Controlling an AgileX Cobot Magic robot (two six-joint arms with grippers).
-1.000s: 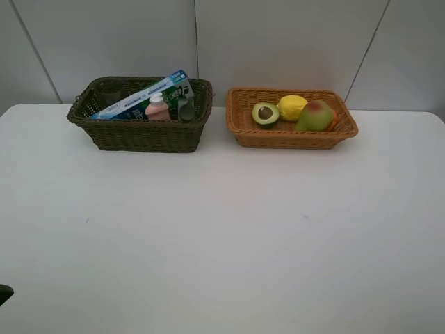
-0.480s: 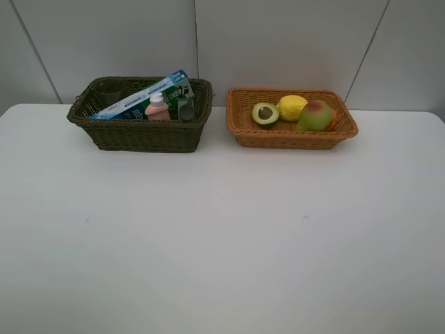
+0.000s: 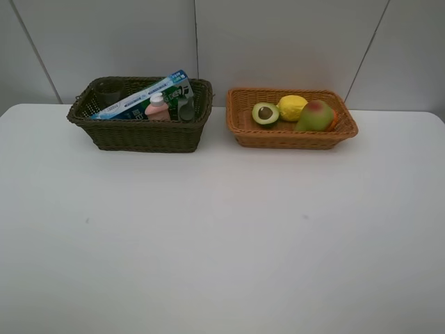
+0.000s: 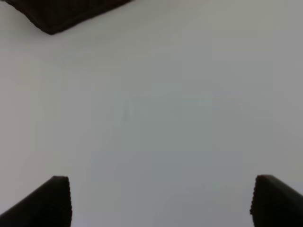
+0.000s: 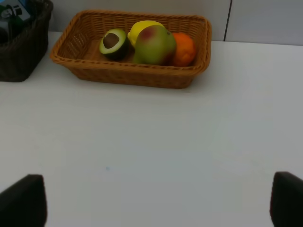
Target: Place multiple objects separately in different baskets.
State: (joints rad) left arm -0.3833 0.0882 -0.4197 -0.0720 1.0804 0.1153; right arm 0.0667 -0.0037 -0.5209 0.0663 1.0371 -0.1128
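Wicker baskets [image 3: 142,136] hold every object, while both grippers' fingers [image 5: 21,201] stand wide apart, empty, over the table [image 3: 222,236].

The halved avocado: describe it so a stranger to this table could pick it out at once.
On the white table two wicker baskets stand by the back wall; take the light orange-tan basket, the right one in the high view. The halved avocado lies at its left end beside the lemon. It alone shows a cut green face with a dark pit.

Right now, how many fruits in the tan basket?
4, all in the tan basket: halved avocado at one end, lemon behind the pear, orange beside the pear. Smaller ones could be hidden.
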